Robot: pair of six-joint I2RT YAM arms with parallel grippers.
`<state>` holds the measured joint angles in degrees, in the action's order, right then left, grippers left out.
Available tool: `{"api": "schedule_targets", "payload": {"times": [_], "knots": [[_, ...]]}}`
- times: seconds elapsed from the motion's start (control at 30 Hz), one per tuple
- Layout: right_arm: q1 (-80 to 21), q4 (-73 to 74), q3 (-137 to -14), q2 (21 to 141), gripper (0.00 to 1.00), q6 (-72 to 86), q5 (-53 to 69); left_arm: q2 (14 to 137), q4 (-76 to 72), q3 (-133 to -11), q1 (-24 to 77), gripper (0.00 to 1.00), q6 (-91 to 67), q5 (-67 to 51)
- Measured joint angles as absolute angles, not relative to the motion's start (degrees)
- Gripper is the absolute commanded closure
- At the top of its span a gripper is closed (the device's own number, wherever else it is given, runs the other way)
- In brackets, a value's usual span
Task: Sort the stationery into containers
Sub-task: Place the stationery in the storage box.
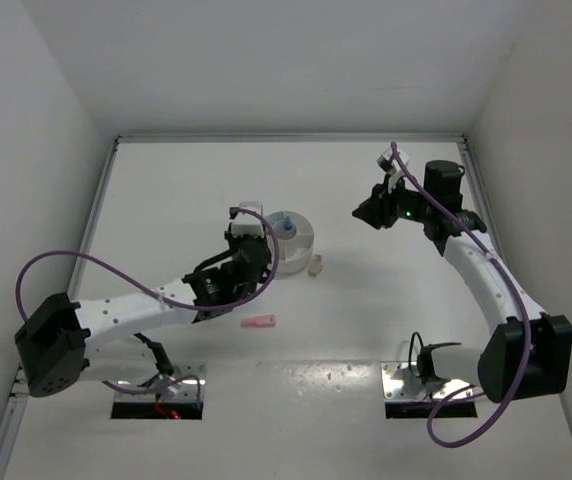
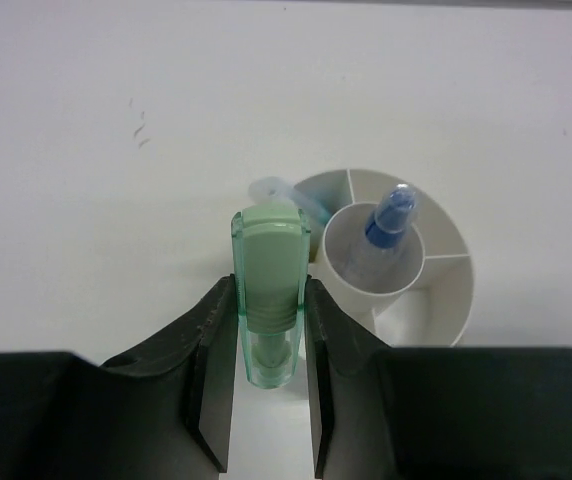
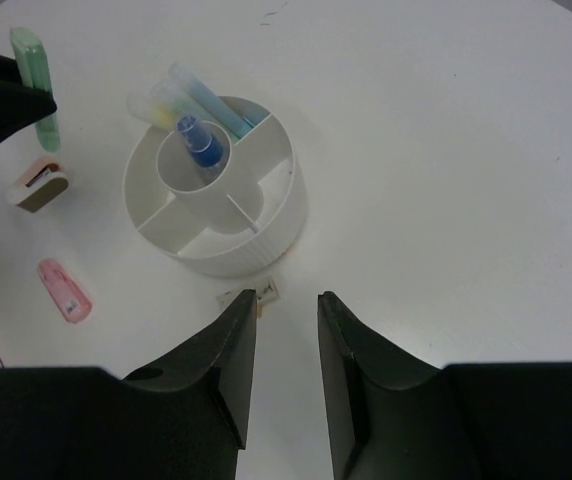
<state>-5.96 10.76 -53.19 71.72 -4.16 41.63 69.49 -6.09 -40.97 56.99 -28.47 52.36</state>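
From above, the left gripper [image 1: 254, 238] and its wrist cover the near-left side of the round white plastic tub with radial dividers [image 1: 304, 235]. The translucent green stubby marker [image 2: 269, 290] it clamps cannot be made out there (the wrist views show it plainly). In the left wrist view that marker hides a little of a pale blue translucent piece [image 2: 266, 188] behind it, and the black gripper body cuts off the tub's near wall. In the right wrist view a small beige flat piece [image 3: 264, 294] sits half behind a finger [image 3: 228, 370] of the right gripper [image 3: 284, 340], its shape unclear
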Motion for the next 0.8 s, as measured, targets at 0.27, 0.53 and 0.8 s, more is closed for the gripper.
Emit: {"api": "schedule_targets", "payload": {"times": [0.27,0.53,0.8], "knots": [[-5.58,10.83,-53.17,72.12,0.68,-4.56,42.59,74.11,-15.68,-41.08,56.55,1.0,-26.44,52.42],[-4.84,10.83,-53.17,72.12,0.7,-4.73,43.62,82.04,-21.02,-41.87,56.36,1.0,-25.43,52.86],[-4.12,10.83,-53.17,72.12,0.7,-4.75,44.18,87.7,-23.44,-43.77,55.77,1.0,-26.98,53.45]]}}
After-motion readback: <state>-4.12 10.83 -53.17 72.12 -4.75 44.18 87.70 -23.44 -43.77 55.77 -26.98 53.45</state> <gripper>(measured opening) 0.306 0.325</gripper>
